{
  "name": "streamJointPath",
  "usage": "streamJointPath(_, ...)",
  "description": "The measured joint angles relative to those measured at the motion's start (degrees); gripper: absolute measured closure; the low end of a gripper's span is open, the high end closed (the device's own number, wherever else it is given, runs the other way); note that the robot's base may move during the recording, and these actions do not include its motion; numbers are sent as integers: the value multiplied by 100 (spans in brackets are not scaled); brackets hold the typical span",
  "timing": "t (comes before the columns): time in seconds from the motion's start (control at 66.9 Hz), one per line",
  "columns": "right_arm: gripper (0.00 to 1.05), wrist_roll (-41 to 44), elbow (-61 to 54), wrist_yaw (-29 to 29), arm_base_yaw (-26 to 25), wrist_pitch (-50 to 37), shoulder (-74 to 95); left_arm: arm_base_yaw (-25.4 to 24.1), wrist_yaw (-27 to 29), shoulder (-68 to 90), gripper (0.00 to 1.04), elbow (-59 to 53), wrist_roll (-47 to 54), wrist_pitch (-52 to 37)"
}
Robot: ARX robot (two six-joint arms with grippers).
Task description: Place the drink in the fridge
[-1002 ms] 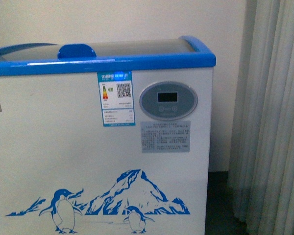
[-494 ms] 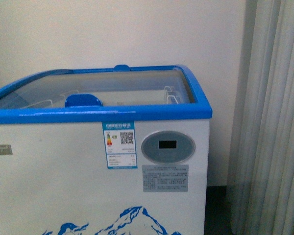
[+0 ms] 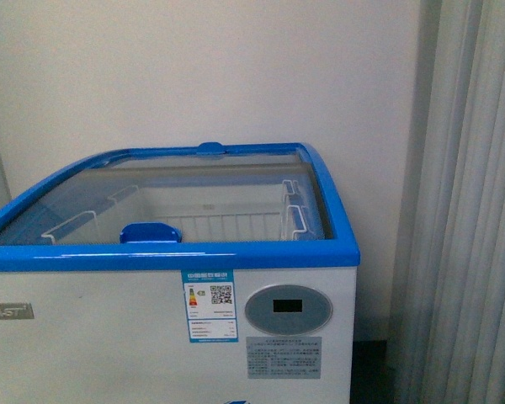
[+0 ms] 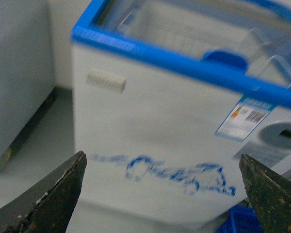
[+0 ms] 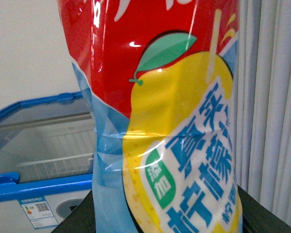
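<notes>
The fridge [image 3: 194, 257] is a white chest cooler with a blue rim, standing straight ahead. Curved glass lids with a blue handle [image 3: 150, 232] lie over its top, and a white wire basket [image 3: 227, 225] shows through them. Its oval grey display [image 3: 288, 309] is on the front. Neither arm shows in the front view. My right gripper [image 5: 165, 213] is shut on the drink [image 5: 160, 97], whose red, yellow and light-blue label fills the right wrist view; its cap is out of view. My left gripper [image 4: 167, 194] is open and empty, facing the fridge's front [image 4: 150, 126].
A pale curtain [image 3: 471, 210] hangs to the right of the fridge, with a plain wall behind it. In the left wrist view a grey cabinet [image 4: 19, 73] stands beside the fridge, and a blue basket [image 4: 242, 221] sits low by its front.
The front view has risen. The fridge sits lower in the frame, its glass top and inner basket now show, and the penguin picture has dropped out of view.
</notes>
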State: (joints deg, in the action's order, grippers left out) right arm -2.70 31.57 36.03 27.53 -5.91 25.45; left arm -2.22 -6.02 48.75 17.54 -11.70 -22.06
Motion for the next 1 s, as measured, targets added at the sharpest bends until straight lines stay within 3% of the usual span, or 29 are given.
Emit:
streamJointPath(0.075, 64, 0, 0, 0, 0, 0, 0, 105, -485, 1086, 8, 750, 778, -905)
streamJointPath(0.179, 64, 0, 2, 0, 0, 0, 0, 302, -1043, 2234, 8, 1784, 1987, -1268)
streamJointPath(0.314, 64, 0, 0, 0, 0, 0, 0, 605, -1840, 3510, 8, 3193, 3917, -737)
streamJointPath(0.464, 64, 0, 0, 0, 0, 0, 0, 835, -2341, 4365, 8, 4369, 5965, 306)
streamJointPath(0.688, 64, 2, 0, 0, 0, 0, 0, 855, -2380, 5176, 8, 5414, 8214, 1541)
streamJointPath(1.002, 64, 0, 0, 0, 0, 0, 0, 741, -2044, 6341, 8, 6592, 9031, 1853)
